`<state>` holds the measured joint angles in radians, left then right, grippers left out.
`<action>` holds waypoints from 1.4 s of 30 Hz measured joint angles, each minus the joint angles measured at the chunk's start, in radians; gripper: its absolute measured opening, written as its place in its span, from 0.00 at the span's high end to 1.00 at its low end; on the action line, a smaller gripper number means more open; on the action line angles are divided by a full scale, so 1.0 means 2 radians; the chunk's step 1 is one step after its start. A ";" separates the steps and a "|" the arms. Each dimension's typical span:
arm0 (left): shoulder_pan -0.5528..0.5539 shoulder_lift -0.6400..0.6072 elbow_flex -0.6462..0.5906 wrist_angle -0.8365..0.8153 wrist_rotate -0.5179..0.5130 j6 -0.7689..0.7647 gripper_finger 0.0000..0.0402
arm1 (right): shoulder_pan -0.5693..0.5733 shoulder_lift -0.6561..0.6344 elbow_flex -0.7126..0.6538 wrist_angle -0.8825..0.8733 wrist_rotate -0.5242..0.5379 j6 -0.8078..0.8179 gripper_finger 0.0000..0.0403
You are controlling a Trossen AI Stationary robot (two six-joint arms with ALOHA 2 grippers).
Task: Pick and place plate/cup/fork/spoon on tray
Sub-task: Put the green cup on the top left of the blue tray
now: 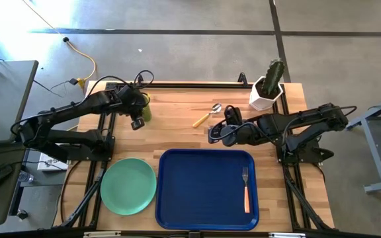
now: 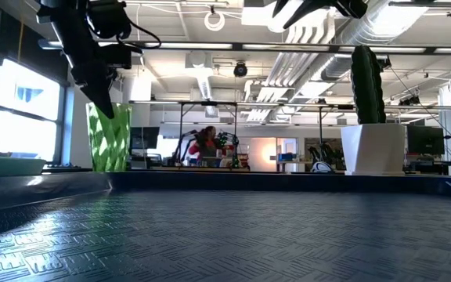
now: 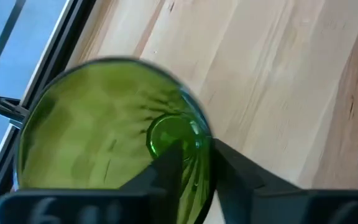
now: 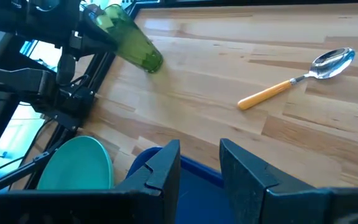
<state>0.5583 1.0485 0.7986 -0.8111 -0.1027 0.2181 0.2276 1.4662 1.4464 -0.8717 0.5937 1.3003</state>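
The olive-green cup [image 1: 145,108] stands at the table's far left, and my left gripper [image 1: 139,114] is shut on it from above. It also shows in the low view [image 2: 110,137] and the right wrist view [image 4: 132,40]. The spoon [image 1: 207,116] lies flat on the wood beyond the dark-blue tray [image 1: 177,198]. The fork [image 1: 246,188] lies in the tray's right part. The mint-green plate [image 1: 128,186] lies flat on the table left of the tray. My right gripper [image 1: 211,135] is open and empty over the tray's far edge, near the spoon. My left gripper pinches the cup's wall at the rim [image 3: 199,134], one finger [image 3: 166,171] inside the cup and one [image 3: 241,177] outside. The fingers come from above, pointing down. The cup sits upright below them; its base is on the table.
A white pot with a cactus [image 1: 266,91] stands at the table's far right corner. Bare wood lies between the cup and the spoon [image 4: 291,84]. The tray's left and middle [image 1: 197,192] hold nothing.
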 joint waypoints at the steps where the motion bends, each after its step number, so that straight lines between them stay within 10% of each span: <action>1: 0.000 0.000 0.000 0.000 -0.001 0.004 0.90 | -0.001 0.000 0.000 -0.001 0.000 0.000 0.74; 18: -0.045 -0.049 0.029 -0.027 0.033 0.002 0.97 | -0.010 0.000 0.000 -0.009 0.000 0.000 0.74; 42: -0.307 -0.061 0.186 -0.035 0.095 -0.036 0.98 | -0.018 0.001 -0.003 -0.018 0.044 0.065 0.74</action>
<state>-0.0548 0.9274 1.1711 -0.8809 0.0874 0.1458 0.1915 1.4673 1.4403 -0.9068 0.6823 1.4309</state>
